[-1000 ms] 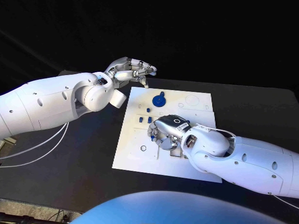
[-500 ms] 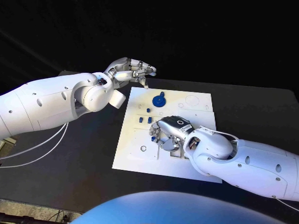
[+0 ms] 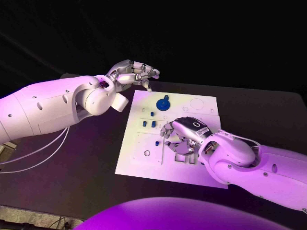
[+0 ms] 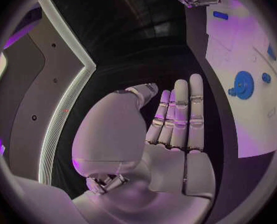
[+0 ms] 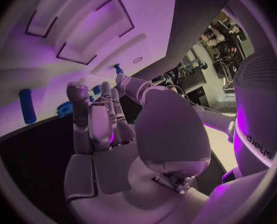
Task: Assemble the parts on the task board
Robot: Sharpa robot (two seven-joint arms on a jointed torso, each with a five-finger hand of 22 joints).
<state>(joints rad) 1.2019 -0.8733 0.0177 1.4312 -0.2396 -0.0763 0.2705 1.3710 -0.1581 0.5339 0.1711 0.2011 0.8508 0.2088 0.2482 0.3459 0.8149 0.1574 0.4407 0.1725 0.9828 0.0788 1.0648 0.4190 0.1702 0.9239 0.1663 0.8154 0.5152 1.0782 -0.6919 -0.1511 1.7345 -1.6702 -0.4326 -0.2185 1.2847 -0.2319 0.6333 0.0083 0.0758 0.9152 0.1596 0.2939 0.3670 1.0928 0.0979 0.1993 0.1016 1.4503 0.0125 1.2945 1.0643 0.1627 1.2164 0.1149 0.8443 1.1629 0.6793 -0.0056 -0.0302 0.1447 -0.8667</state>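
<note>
From the head camera I see the task board (image 3: 143,155) lying flat in the middle of the desk (image 3: 84,167), with my right hand (image 3: 183,136) low over its centre, fingers curled down among the small blue parts (image 3: 148,123); I judge it has let go of one there and is moving away. My left hand (image 3: 134,72) hangs off the board's far corner, fingers loosely curled on nothing, parked so it stays out of the way. The big blue gear (image 3: 163,103) stands on the board's far half. In the left wrist camera, that hand (image 4: 176,119) shows a flat, empty palm, fingers straight and side by side, the gear (image 4: 242,84) beyond it. In the right wrist camera, the fingers (image 5: 95,122) bunch over the board beside a blue bar (image 5: 28,106).
</note>
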